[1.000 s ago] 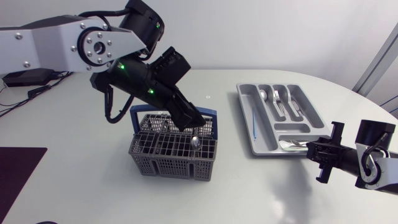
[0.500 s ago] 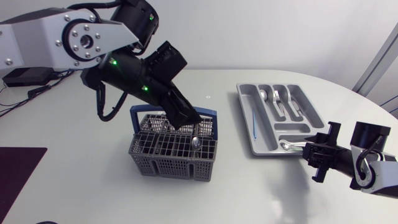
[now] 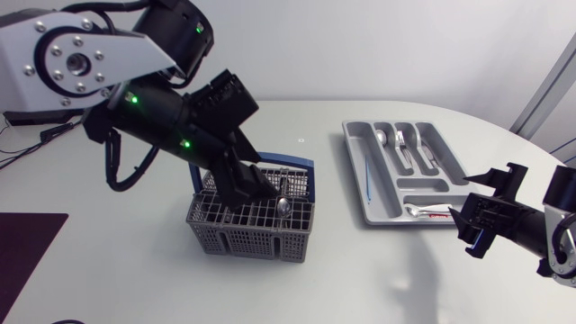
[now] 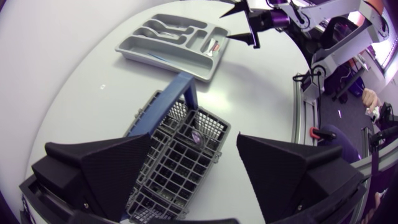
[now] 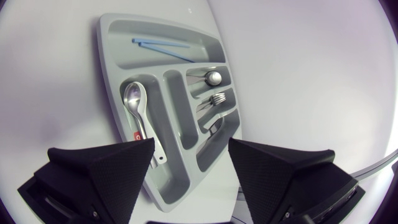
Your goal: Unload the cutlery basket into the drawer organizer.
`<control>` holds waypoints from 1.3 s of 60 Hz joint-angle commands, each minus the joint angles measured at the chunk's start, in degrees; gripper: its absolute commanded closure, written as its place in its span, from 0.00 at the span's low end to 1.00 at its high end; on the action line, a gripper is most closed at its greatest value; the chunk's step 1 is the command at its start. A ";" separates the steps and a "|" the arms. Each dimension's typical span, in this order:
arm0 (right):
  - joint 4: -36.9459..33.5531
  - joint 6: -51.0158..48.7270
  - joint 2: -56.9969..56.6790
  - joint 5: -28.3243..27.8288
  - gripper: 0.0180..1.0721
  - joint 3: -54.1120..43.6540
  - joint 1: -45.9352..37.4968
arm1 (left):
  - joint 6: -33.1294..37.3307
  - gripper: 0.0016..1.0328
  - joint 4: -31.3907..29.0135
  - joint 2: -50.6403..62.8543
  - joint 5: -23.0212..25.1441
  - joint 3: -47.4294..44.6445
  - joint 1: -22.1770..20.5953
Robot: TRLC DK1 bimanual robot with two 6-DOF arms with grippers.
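Left gripper open over the basket; right gripper open, empty. The stiff, slick spoon likely wants pinching at its protruding top.

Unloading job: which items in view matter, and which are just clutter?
Job: cutlery basket, spoon in it, drawer organizer, sorted cutlery, left gripper open above basket, right gripper open by organizer.
Lying about: dark mat, black box, cables.

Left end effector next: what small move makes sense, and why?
Probably lower the left end effector slightly onto the spoon standing in the cutlery basket, then close. Its fingers are open and empty just above the basket, and the wrist view shows the spoon ahead between them.
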 commanded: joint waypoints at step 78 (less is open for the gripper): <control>-5.20 10.65 -11.73 -2.70 0.14 -6.79 0.90 | -23.90 0.23 29.40 0.33 0.00 -20.81 -2.61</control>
